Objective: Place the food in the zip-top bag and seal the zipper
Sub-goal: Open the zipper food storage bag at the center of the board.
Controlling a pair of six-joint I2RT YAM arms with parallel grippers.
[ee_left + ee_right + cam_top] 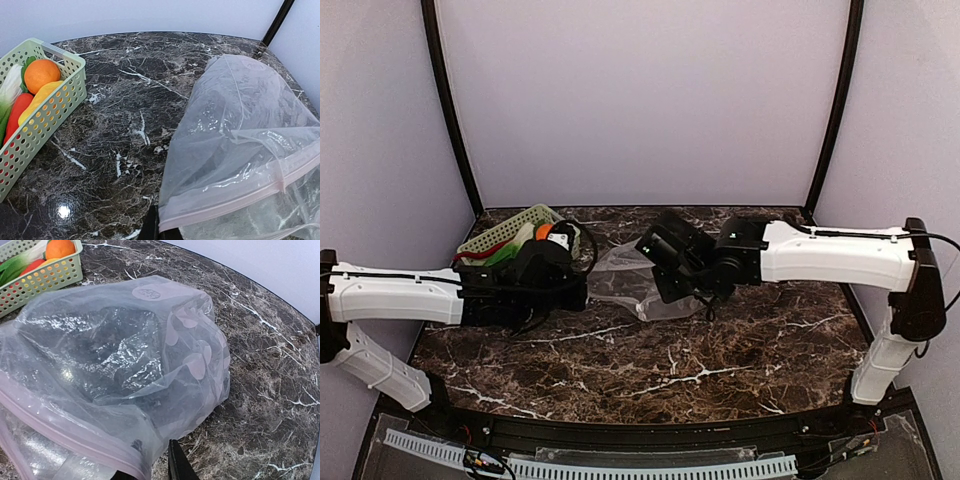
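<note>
We stood in a robotics lab booth: plain pale walls (640, 100) closed the left, right and far sides, black frame poles (448, 110) rose at the far corners, and two white robot arms (840, 258) were bolted to the marble-patterned table (720, 365).

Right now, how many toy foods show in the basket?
5: orange fruit at the far end, yellow piece beside it, red piece nearer, then bok choy, long red chili leftmost. More may be hidden.

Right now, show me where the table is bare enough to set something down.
Bare: the table's whole front half, between the arms and the near edge; the strip between basket and zip-top bag; the rear right beside the bag. Crowded: the middle back, around bag and basket.
</note>
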